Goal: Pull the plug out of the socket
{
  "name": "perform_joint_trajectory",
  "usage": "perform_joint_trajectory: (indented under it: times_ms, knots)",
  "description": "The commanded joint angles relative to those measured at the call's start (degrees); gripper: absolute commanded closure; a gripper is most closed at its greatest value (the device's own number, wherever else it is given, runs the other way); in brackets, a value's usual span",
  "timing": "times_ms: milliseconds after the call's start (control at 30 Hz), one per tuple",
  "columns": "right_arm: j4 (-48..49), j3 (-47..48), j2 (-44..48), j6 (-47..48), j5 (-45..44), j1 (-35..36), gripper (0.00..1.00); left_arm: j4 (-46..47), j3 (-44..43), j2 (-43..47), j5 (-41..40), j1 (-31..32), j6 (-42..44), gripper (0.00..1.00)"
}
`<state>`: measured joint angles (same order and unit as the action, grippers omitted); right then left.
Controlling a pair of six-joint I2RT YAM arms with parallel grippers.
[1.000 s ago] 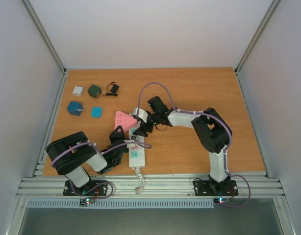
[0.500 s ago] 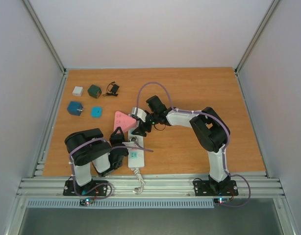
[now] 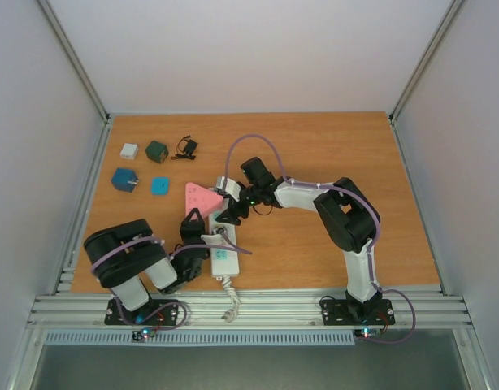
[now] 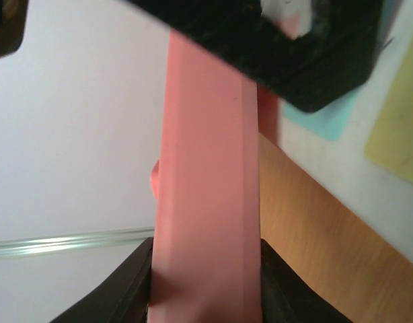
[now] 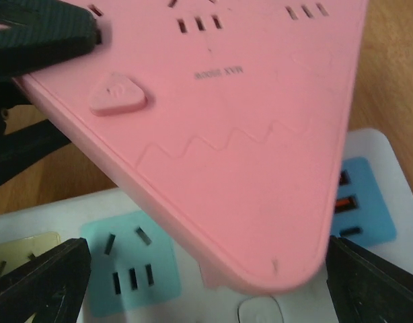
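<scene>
The plug (image 3: 199, 196) is a flat pink triangular adapter, tilted over the far end of the socket (image 3: 224, 258), a long white power strip with pastel outlets. My left gripper (image 3: 193, 221) is shut on the plug's near edge; the pink slab (image 4: 206, 188) fills the gap between its black fingers (image 4: 126, 289). My right gripper (image 3: 231, 211) hangs open just above the strip's far end. In its wrist view the plug (image 5: 247, 128) covers the strip (image 5: 186, 296), and a short pink stub meets the white face. The right fingers (image 5: 38, 276) stand far apart, touching nothing.
Near the back left lie a white cube (image 3: 129, 150), a dark green cube (image 3: 157, 150), a black adapter (image 3: 187, 147), a blue cube (image 3: 123, 179) and a small cyan block (image 3: 159, 185). The strip's coiled cord (image 3: 229, 302) trails over the table's near edge.
The plug and the strip's far end have shifted slightly left. The left arm's elbow rose and came back down. The right gripper moved a little left with them.
</scene>
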<state>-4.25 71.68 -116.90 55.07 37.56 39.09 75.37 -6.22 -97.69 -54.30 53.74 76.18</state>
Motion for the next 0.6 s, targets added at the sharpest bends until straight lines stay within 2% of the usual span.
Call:
perform_joint_trajectory:
  times_ms: [0, 100, 167, 267, 367, 467, 567]
  knots:
    - [-9.02, -1.80, -3.69, -2.08, -3.80, -0.23, 0.04, 10.76, -1.99, 9.48, -6.94, -0.21, -7.88, 0.99]
    - [-9.23, -1.63, -3.68, -2.24, -3.66, -0.16, 0.04, 3.03, -2.70, 12.70, -6.38, -0.21, -12.98, 0.99]
    - [-9.48, -1.59, -3.59, -2.25, -3.51, -0.19, 0.04, 2.10, -2.62, 12.32, -6.33, -0.21, -14.64, 0.99]
    - [-9.55, -1.54, -3.46, -2.49, -3.56, -0.24, 0.04, 10.63, -2.05, 8.80, -7.22, -0.21, -11.66, 0.99]
    - [-9.50, -1.67, -2.97, -2.42, -3.54, -0.23, 0.04, 13.41, -1.78, 6.92, -7.57, -0.21, -9.21, 0.99]
    - [-8.70, -2.55, -1.37, -2.55, -2.91, -0.29, 0.04, 7.87, -2.10, 10.18, -7.25, -0.21, -10.64, 0.99]
    - [-7.29, -3.52, 1.06, -3.64, -1.14, -0.48, 0.04, -5.67, -3.47, 16.86, -5.82, -0.55, -16.01, 0.99]
